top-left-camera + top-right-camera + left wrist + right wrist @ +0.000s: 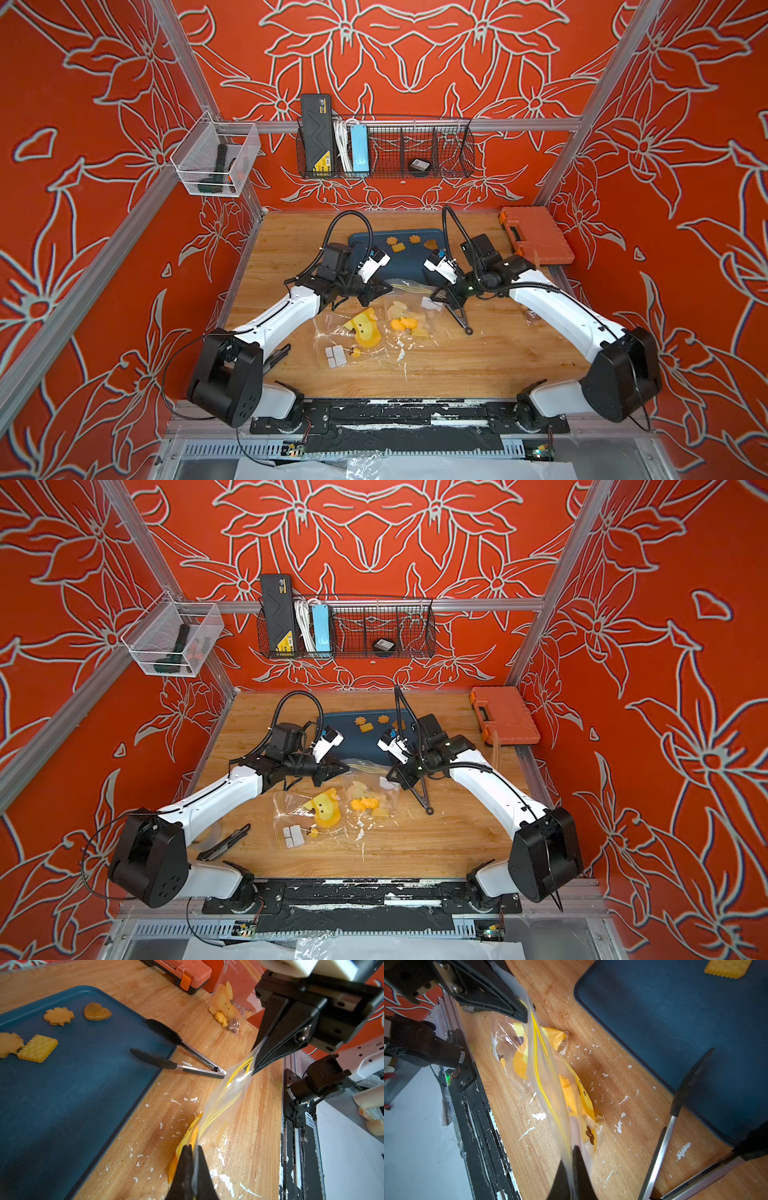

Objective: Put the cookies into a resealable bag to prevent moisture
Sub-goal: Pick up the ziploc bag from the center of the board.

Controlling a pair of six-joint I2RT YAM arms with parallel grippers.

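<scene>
**Left wrist view: left hand (191, 1147) and right hand (254, 1068) are pinching the resealable bag (221, 1105)**

Each hand is clamping its fingers flat on one end of the bag's yellow-striped zip edge. The strip is stretching between them, raised above the worktop (457, 365). Neither hand is gaping; both are closed on the plastic.

In both top views the bag is sitting about mid-worktop, its lower part sagging onto the wood. A small heap of orange and yellow cookies (402, 323) is lying inside it.

At 12 o'clock from the bag, a dark blue tray (365, 241) is lying flat. Four more cookies are resting along its far side: two flower shapes, a ridged rectangle and a brown heart.

At 3 o'clock from the bag, a pair of tongs (459, 316) is lying open, its black tips reaching over the tray's near corner.

At 8 o'clock, just beside the held bag, a second clear bag (353, 336) printed with a yellow figure is lying flat.

An orange case (536, 241) is sitting in the far corner at 2 o'clock.
</scene>
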